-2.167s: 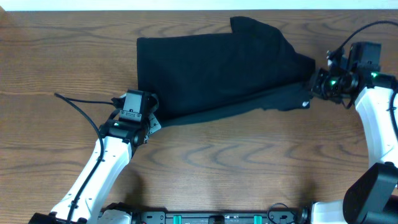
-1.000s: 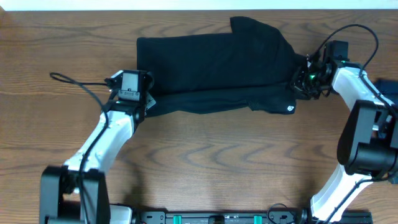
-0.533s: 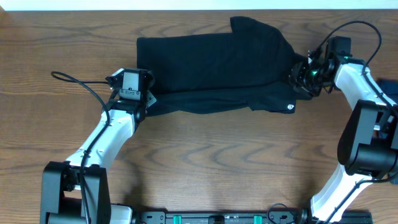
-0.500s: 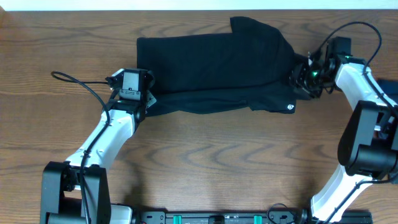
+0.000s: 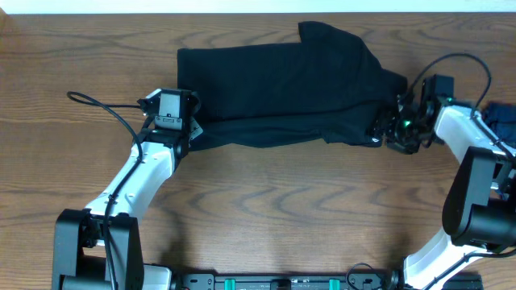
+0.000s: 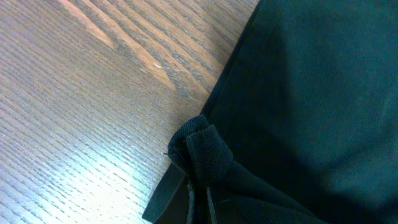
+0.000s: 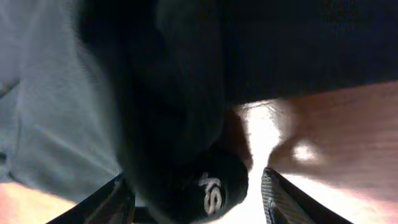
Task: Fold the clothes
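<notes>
- Cable point(image 5: 93, 109): the left arm's own, looping above the table point(image 5: 266, 209), out beyond the left gripper's outer side. It lies away from the cloth.
- Left gripper point(image 5: 192, 135): clenched on a small bunched corner of the black top point(image 5: 274, 80). My wrist view shows a tight knot of fabric at the tips, with bare wood to one side.
- Black top: lies flat on the table and spans the whole gap between my two grippers. Its near edge is turned up into a long narrow band, and the bulk lies beyond both sets of tips.
- Logo point(image 7: 210, 190): white lettering on a rounded fold, right between the right gripper's fingers point(image 7: 118, 200).
- Right gripper point(image 5: 389, 127): at the cloth's end. This view is blurred, but the jaws seem spread, with wood showing between the fold and one finger, so I read it as released.
- Risk, left: the pinch is slight, and a firm pull could slip the corner free.
- Risk, right: closing here may catch several layers, so a lift would drag the turned edge open or skew the fold.
</notes>
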Motion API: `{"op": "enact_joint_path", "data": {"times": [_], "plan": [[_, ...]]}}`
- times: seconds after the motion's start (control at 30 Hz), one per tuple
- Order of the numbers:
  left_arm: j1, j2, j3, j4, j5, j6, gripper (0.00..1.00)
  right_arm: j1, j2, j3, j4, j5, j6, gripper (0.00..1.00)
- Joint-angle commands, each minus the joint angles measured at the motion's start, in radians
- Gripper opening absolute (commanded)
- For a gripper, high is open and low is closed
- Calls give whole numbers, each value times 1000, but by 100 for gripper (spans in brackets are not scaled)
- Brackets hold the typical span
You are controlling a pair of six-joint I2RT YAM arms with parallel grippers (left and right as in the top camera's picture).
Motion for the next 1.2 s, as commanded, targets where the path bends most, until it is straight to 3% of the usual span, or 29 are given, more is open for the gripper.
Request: {"op": "enact_joint_path", "data": {"times": [0.0, 0.13, 0.23, 0.27, 0.53, 0.83, 1.1, 1.17], "plan": [[5, 0, 20, -3, -31, 13, 6, -4, -5, -26, 45, -37, 43, 61], [5, 0, 20, -8, -31, 13, 6, 5, -5, -29, 105, -56, 74, 50], [5, 0, 19, -10, -31, 13, 6, 18, -5, -29, 137, -59, 97, 21], [5, 0, 19, -11, -31, 13, 6, 23, -5, -29, 143, -59, 99, 17], [5, 0, 19, -13, -31, 13, 6, 34, -6, -29, 146, -85, 99, 1], [5, 0, 19, -24, -31, 13, 6, 10, -97, -27, 93, -84, 82, 1], [5, 0, 19, -31, -31, 17, 6, -52, -261, -26, -54, -52, 52, 1], [5, 0, 19, -31, -31, 18, 6, -57, -279, -26, -82, -24, 48, 9]]}}
